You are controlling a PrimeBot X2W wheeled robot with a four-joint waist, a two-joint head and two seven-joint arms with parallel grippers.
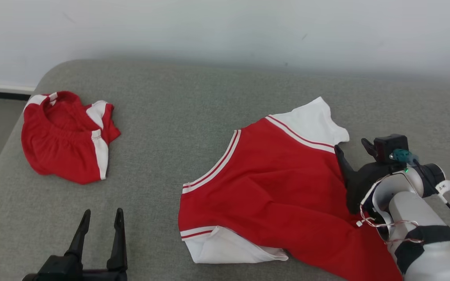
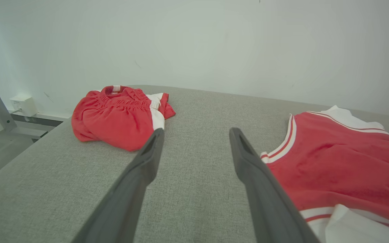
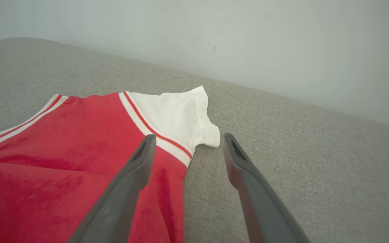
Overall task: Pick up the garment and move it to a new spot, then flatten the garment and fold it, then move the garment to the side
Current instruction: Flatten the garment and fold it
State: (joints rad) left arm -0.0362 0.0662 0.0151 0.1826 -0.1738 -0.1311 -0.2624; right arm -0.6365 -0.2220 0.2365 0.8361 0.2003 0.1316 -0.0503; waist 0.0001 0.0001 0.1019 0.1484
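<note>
Garment (image 1: 272, 183) just beside right tool (image 1: 351, 145)

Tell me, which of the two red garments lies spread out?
The red shirt with white sleeves, on the right. The red shorts on the left lie bunched in a heap.

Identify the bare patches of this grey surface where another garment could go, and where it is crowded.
Free: the strip between the red shorts and the red-and-white shirt, and the band behind both, along the wall. Crowded: front right, around the shirt and right gripper.
</note>
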